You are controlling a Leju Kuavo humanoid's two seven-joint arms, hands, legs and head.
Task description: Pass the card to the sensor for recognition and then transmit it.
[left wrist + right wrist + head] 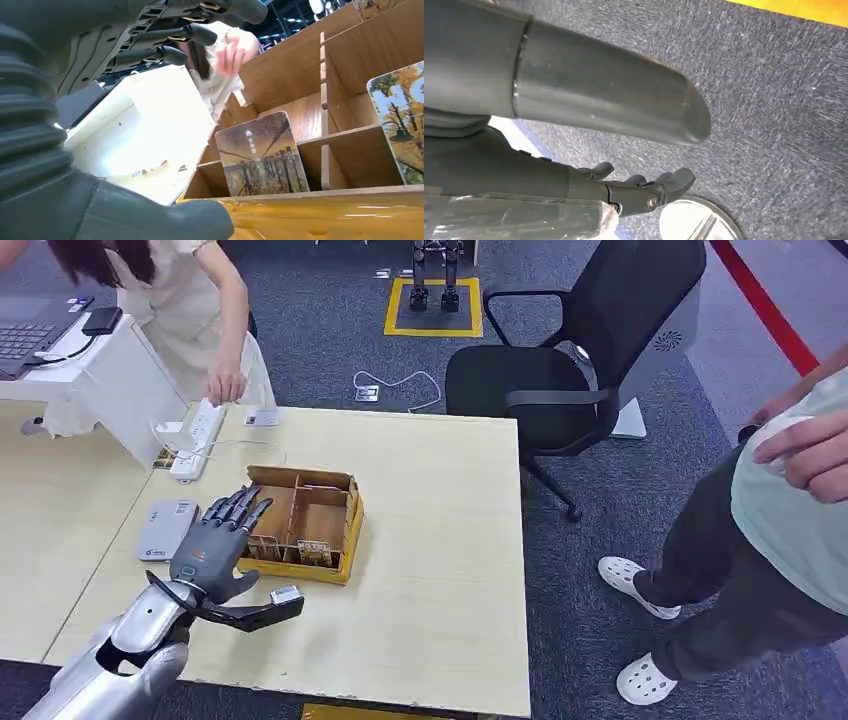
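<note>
A wooden compartment box (303, 521) with a yellow base stands on the light table (440, 570). Picture cards stand in its front compartments: one autumn-tree card (262, 155) and a second card (400, 120) beside it. The flat grey-white sensor (165, 528) lies on the table left of the box. My left hand (215, 545) hovers between sensor and box, fingers (192, 35) spread toward the box's left side, thumb (150, 220) low near its front edge, holding nothing. My right hand (639, 190) hangs over grey carpet with nothing in it.
A person at the far left touches a white power strip (197, 440) beside a white stand with a laptop (30, 335). Another person (790, 500) stands at the right. A black office chair (570, 360) sits past the table's far edge. A small grey object (285, 594) lies by my thumb.
</note>
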